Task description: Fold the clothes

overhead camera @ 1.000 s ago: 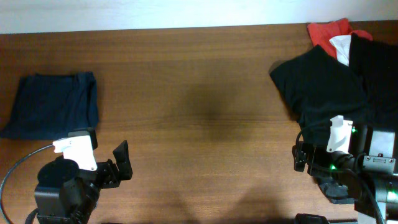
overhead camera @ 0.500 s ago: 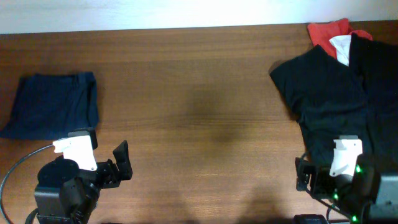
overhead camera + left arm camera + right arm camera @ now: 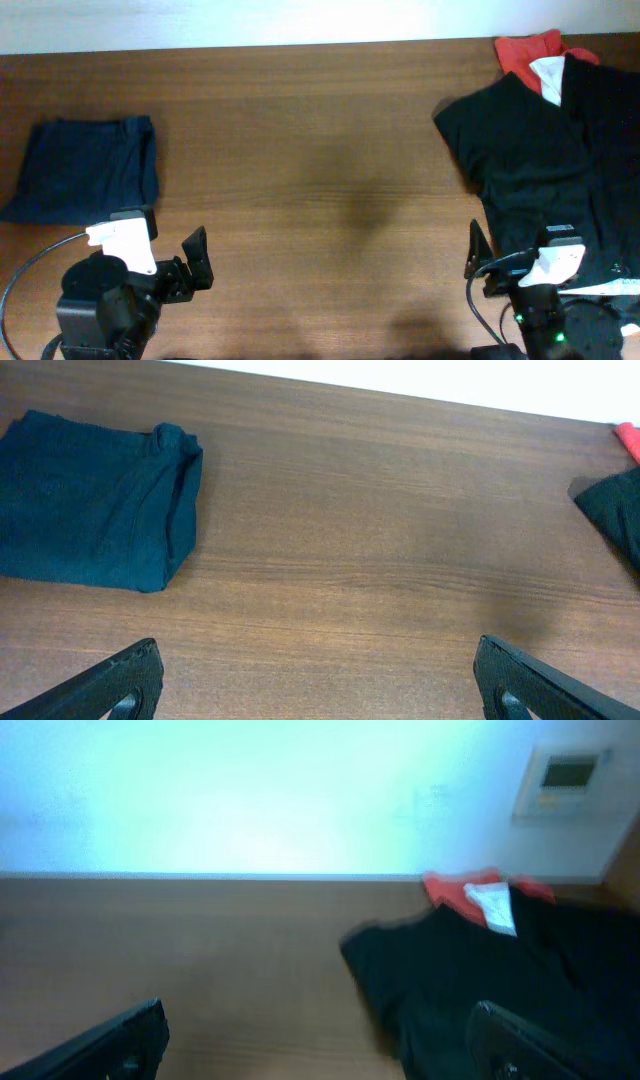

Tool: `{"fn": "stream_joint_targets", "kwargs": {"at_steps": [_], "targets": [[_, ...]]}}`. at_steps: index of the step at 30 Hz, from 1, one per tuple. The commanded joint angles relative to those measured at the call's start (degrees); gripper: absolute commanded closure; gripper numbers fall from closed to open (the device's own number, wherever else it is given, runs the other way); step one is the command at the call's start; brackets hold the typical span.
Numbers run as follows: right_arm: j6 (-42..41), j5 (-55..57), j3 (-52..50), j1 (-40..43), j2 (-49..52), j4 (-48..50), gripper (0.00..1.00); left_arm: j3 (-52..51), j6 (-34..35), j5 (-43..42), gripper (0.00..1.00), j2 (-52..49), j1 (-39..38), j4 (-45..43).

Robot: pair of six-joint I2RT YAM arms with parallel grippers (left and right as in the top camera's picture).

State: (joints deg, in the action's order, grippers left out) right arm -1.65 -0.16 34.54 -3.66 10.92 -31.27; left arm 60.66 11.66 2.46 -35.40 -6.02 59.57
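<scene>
Now | folded navy shorts (image 3: 85, 170) long axis left-right | left gripper (image 3: 318, 670) wide | right gripper (image 3: 318, 1030) wide

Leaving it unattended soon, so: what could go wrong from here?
1. The black garment overlaps the red garment and white garment; the open right gripper could lift several at once.
2. The open left gripper sits near the folded navy shorts; a careless sweep might undo that fold.
</scene>
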Motion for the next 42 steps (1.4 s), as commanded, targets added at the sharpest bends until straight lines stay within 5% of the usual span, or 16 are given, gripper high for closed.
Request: {"fn": "stream_joint_targets", "kwargs": {"at_steps": [1, 18, 23, 42], "targets": [[-0.07, 0.66, -6.93, -1.55, -4.57, 6.27, 0.01, -0.11, 0.50, 0.57, 0.01, 0.13, 0.11, -0.15], [-0.04, 1.99, -33.99, -1.51, -10.73, 36.50, 0.01, -0.11, 0.50, 0.57, 0.01, 0.13, 0.11, -0.15], [-0.02, 4.15, -34.23, -0.72, -10.73, 26.16, 0.01, -0.11, 0.50, 0.57, 0.01, 0.13, 0.11, -0.15], [1.86, 3.85, -34.23, -0.81, -10.71, 26.82, 0.01, -0.11, 0.50, 0.57, 0.01, 0.13, 0.11, -0.15]]}}
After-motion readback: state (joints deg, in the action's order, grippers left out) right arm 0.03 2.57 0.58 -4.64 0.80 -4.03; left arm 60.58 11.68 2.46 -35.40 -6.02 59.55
